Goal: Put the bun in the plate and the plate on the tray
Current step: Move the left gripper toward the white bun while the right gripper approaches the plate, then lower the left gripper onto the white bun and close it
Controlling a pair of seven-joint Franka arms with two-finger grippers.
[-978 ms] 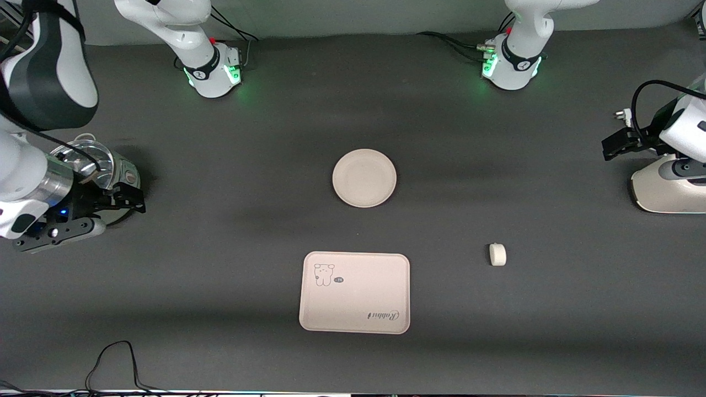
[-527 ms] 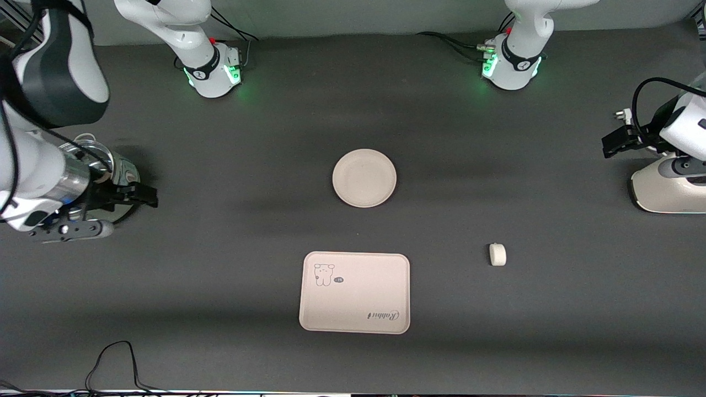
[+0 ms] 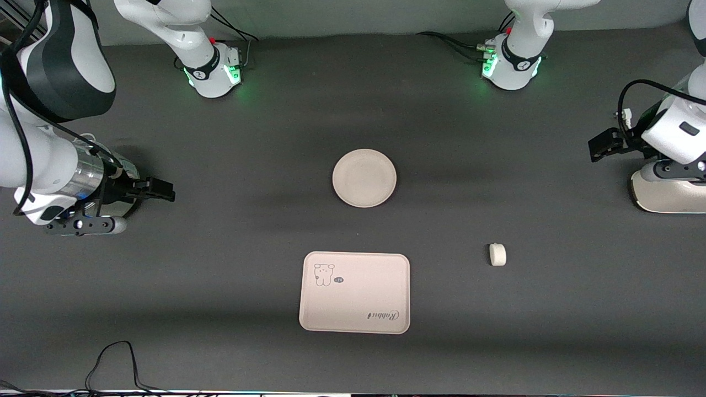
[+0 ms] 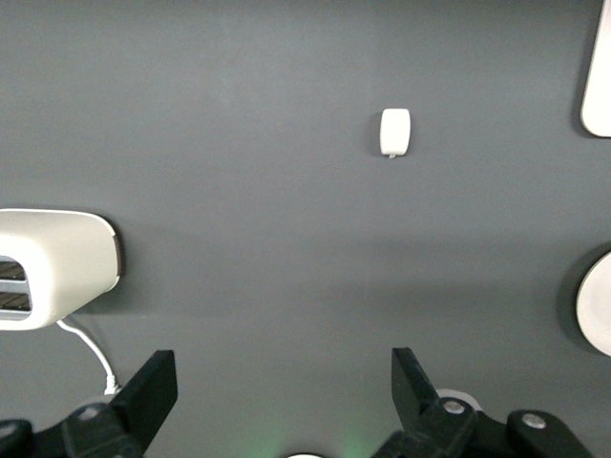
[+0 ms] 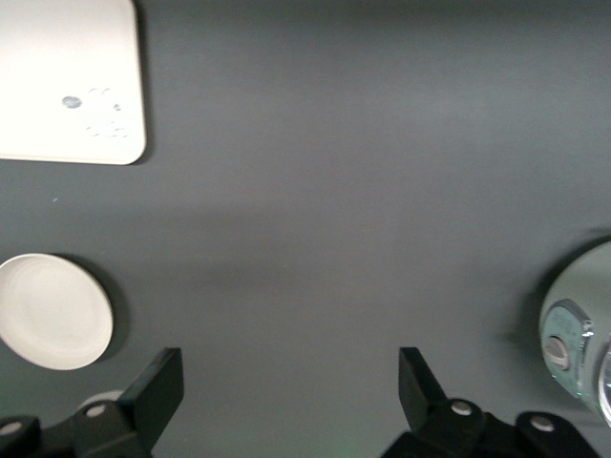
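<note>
The white bun (image 3: 497, 255) lies on the dark table, toward the left arm's end, and also shows in the left wrist view (image 4: 395, 131). The round cream plate (image 3: 364, 177) sits mid-table and is empty. It also shows in the right wrist view (image 5: 52, 310). The printed tray (image 3: 355, 292) lies nearer the front camera than the plate and is empty. My left gripper (image 3: 600, 148) is open and empty, up by the white appliance and well away from the bun. My right gripper (image 3: 161, 193) is open and empty at the right arm's end.
A white toaster-like appliance (image 3: 667, 190) stands at the left arm's end of the table. A round metal and glass appliance (image 3: 118, 171) stands at the right arm's end under my right wrist. A black cable (image 3: 110, 358) loops at the table's front edge.
My right gripper has moved in from the table's end toward the middle. My left gripper has shifted a little toward the middle too. Bun, plate and tray have not moved.
</note>
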